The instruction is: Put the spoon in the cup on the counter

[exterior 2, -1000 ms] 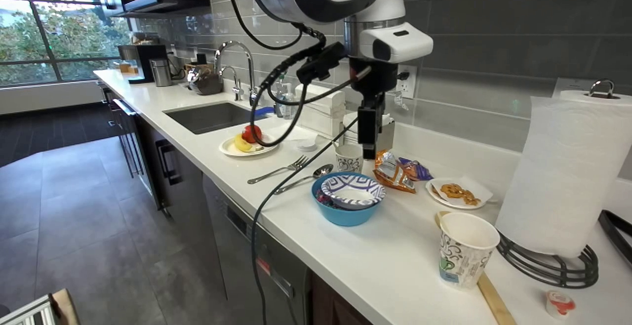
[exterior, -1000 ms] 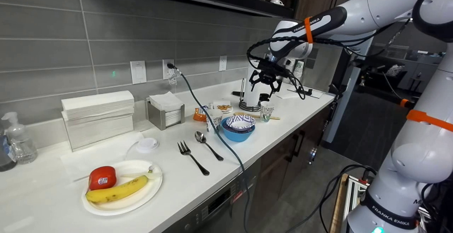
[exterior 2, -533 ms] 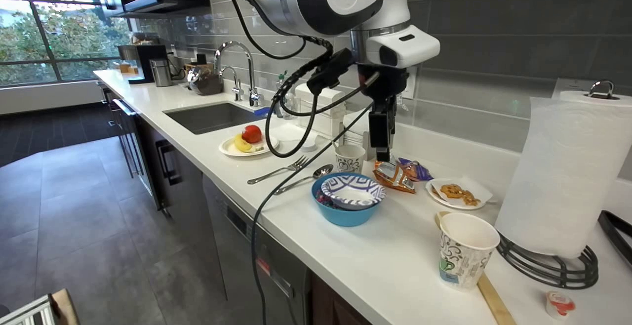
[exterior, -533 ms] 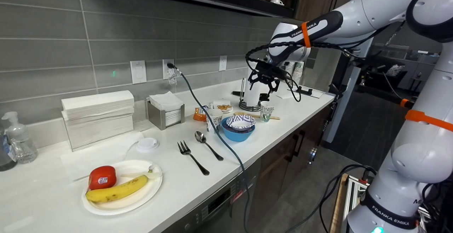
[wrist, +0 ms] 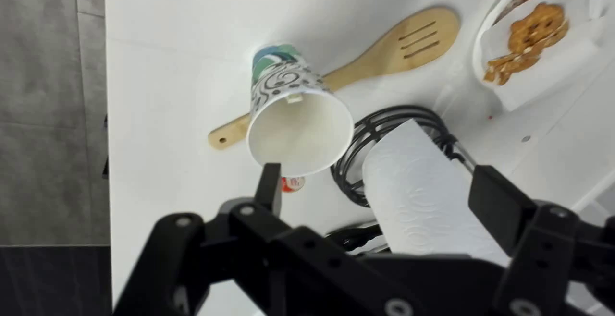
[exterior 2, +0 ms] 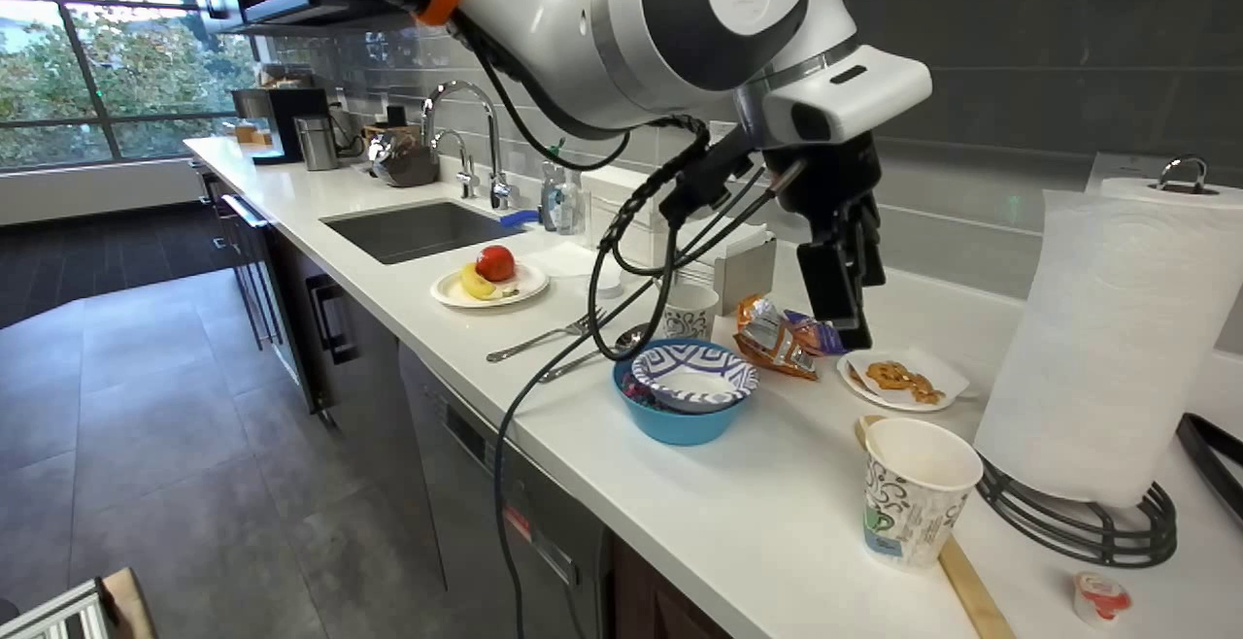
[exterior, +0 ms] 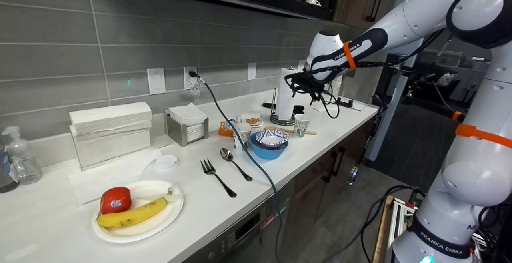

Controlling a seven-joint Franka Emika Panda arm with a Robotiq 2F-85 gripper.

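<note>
So the pale table (exterior 2: 757,522) is carrying a paper towel roll (exterior 2: 1117,348). The gripper (wrist: 383,196) is hanging midair, jaws gaping wide — the roll's showing beyond them in the wrist view. A blue bowl (exterior 2: 680,430) is sitting well apart from the roll. One paper cup (exterior 2: 913,503) is standing near the roll, another paper cup (exterior 2: 692,314) well away, and the spoon (exterior: 235,164) is lying on the table — farther off than the bowl.

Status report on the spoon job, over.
Claw open, nothing held. Metal spoon lying on the counter. Possible snag: power cord strung between claw and spoon.
</note>
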